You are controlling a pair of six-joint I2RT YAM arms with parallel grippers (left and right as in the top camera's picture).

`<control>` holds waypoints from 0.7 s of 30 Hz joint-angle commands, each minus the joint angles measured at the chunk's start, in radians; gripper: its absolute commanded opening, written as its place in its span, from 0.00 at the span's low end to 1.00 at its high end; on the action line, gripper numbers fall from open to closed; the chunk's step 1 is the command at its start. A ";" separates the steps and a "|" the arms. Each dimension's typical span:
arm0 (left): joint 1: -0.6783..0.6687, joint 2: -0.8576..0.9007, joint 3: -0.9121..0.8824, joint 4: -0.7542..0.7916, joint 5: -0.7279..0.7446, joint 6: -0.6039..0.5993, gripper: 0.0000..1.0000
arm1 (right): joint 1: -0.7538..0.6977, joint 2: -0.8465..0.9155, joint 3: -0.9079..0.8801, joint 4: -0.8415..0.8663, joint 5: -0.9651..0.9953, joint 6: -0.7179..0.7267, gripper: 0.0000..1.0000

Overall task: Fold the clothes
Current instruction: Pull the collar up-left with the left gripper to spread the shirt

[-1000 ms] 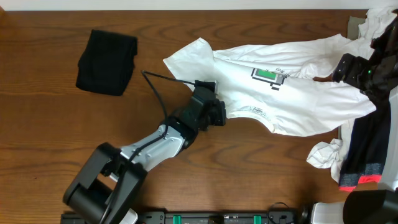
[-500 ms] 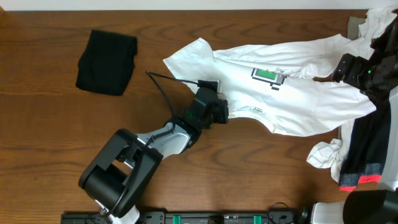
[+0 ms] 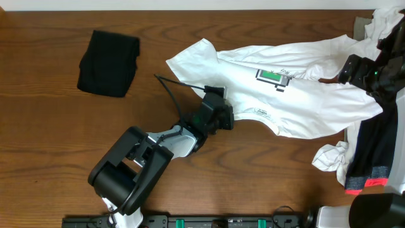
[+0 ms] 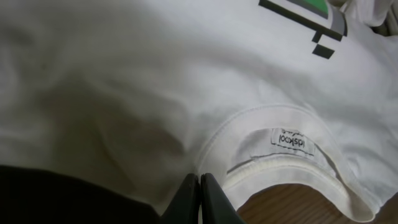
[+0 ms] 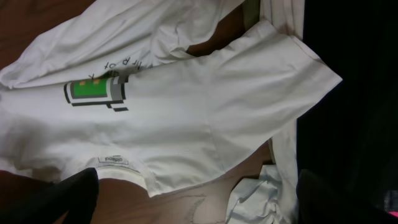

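The white T-shirt [image 3: 297, 104] lies spread on the wooden table, with its green-and-grey print [image 3: 273, 77] facing up. My left gripper [image 3: 223, 115] sits low at the shirt's edge beside the collar. In the left wrist view its fingers [image 4: 200, 185] are pressed shut on the fabric next to the collar label [image 4: 291, 140]. My right gripper [image 3: 354, 69] hangs above the shirt's right end. In the right wrist view its fingers [image 5: 199, 202] are spread wide apart and empty above the shirt [image 5: 186, 118].
A folded black garment [image 3: 107, 54] lies at the back left. At the right edge is a pile of clothes: a crumpled white piece [image 3: 330, 158], a black garment with a red-and-grey band [image 3: 367, 161], and more white fabric [image 3: 387, 22] at the back corner.
My left arm has swung its elbow rightward and the gripper has slid a little right toward the collar. The shirt and the right arm have not moved.
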 commanded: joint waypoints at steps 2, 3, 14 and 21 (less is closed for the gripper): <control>0.000 0.008 0.016 -0.047 -0.017 -0.005 0.06 | -0.005 0.008 -0.002 -0.003 0.003 -0.014 0.99; 0.000 0.008 0.016 -0.058 -0.017 -0.005 0.06 | -0.005 0.008 -0.002 -0.003 0.003 -0.014 0.99; 0.020 0.008 0.016 -0.251 -0.084 0.068 0.06 | -0.005 0.008 -0.002 -0.003 0.003 -0.014 0.99; 0.113 0.007 0.016 -0.386 -0.083 0.119 0.06 | -0.005 0.008 -0.002 -0.003 0.003 -0.014 0.99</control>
